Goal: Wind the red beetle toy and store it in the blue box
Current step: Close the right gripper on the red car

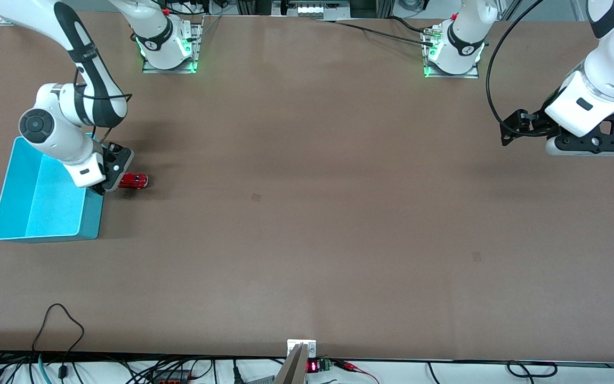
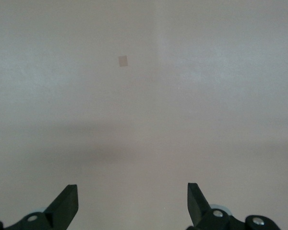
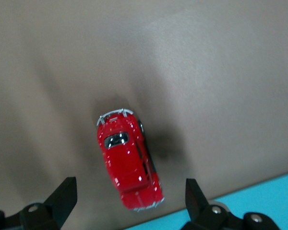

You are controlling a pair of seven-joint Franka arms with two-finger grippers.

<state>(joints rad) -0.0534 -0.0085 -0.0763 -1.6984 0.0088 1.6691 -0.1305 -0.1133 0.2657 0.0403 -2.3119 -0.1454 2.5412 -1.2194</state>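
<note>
We see the red beetle toy [image 1: 134, 181] resting on its wheels on the brown surface [image 1: 307, 213], just beside the blue box [image 1: 3, 196] at the right arm's end of the surface. The toy sits close to the box wall that faces the middle of the surface, but it does not touch that wall. In the right wrist view the red beetle toy [image 3: 128, 159] shows its glossy roof, a dark window and silvery bumpers at both ends, with a strip of the blue box [image 3: 259, 201] at the edge of the picture.

The right gripper [image 1: 108, 173] hangs low over the spot where the box wall comes near the toy. Its jaws stand wide, and the right gripper [image 3: 129, 199] in its own wrist view shows both dark fingertips [image 3: 63, 194] spread well apart on either side of the toy without touching it. The box stands open and upright, its pale inner floor bare where we can see it.

The left gripper [image 1: 509, 130] waits up in the air over the left arm's end of the surface, well apart from toy and box. The left gripper [image 2: 132, 201] has its jaws wide too, holding nothing, with only bare surface and a small pale square mark [image 2: 123, 61] below
</note>
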